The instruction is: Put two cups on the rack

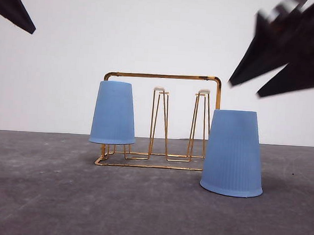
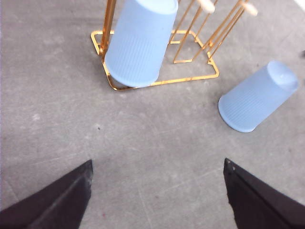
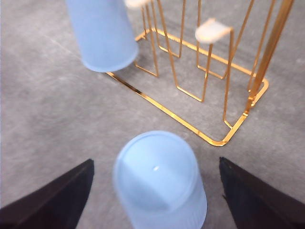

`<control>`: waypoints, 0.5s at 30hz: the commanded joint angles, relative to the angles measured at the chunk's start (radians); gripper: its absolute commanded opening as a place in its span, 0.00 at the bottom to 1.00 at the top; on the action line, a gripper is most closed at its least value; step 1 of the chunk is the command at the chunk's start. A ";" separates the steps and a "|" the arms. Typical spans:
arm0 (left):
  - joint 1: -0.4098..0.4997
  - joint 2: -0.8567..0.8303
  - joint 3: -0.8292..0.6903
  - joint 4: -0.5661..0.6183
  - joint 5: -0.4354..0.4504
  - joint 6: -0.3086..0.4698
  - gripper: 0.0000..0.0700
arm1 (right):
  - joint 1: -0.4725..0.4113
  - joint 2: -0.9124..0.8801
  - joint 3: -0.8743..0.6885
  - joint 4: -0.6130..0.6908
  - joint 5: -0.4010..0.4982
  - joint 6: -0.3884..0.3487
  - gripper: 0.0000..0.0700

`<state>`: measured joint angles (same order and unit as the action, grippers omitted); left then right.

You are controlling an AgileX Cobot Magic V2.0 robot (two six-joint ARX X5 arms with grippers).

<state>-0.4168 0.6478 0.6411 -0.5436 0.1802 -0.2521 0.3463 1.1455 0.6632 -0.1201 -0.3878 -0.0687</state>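
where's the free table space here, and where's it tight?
Free: the grey table in front of the rack and to its left, and to the right of the standing cup. Two white-tipped prongs are bare. Tight: the gap between the standing cup and the rack's right end, and around the hung cup.

Even, soft light, faint shadows; motion-blurred right pincer (image 1: 255, 86), near cup (image 3: 159, 183) out of focus.

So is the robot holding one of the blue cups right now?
No, nothing is held. Both grippers are open: the right gripper hovers over the light blue ribbed plastic cup standing upside down on the table, not touching it.
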 commanded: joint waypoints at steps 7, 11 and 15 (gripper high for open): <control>-0.004 -0.006 0.008 0.005 -0.004 -0.030 0.72 | 0.012 0.224 0.008 0.090 -0.001 0.019 0.78; -0.004 -0.006 0.008 0.005 -0.004 -0.045 0.72 | 0.012 0.254 0.012 0.054 -0.006 0.037 0.56; -0.004 -0.006 0.008 0.005 -0.004 -0.056 0.72 | 0.012 0.205 0.073 -0.098 -0.005 0.046 0.47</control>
<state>-0.4168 0.6388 0.6411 -0.5453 0.1802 -0.2985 0.3525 1.3524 0.7103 -0.1932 -0.3894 -0.0426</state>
